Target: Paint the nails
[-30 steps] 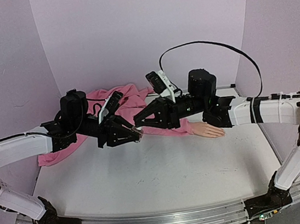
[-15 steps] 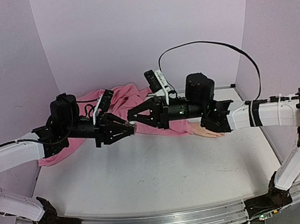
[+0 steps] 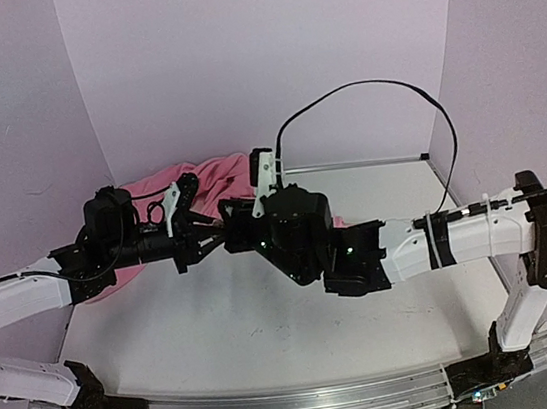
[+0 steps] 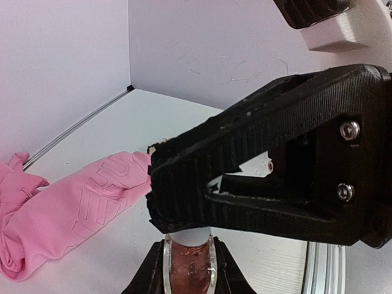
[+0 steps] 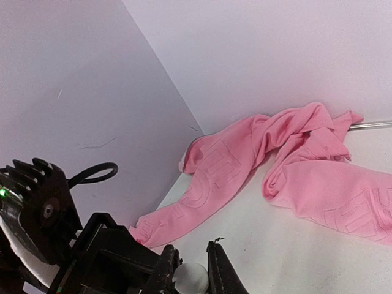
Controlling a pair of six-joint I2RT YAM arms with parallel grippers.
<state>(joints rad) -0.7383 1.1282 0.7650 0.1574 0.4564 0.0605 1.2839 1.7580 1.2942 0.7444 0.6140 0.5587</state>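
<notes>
Nails: hidden behind right arm [image 3: 459, 235].
Left hand [image 3: 210, 241]: pinches bottle [image 4: 187, 269] steady.
Right hand [image 5: 191, 268]: clamps cap [image 4: 188, 236], likely to unscrew it.

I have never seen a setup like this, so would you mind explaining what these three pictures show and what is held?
These are two robot arms bolted at the near edge of a white table. The wide picture looks down from above and behind them: left arm on the left, right arm on the right. The other two come from a camera on each wrist. A crumpled pink garment lies toward the back left of the table. The left gripper is shut on a tiny bottle of pinkish liquid, and the right gripper is clamped on its pale cap. The nails to be painted show in no view.
</notes>
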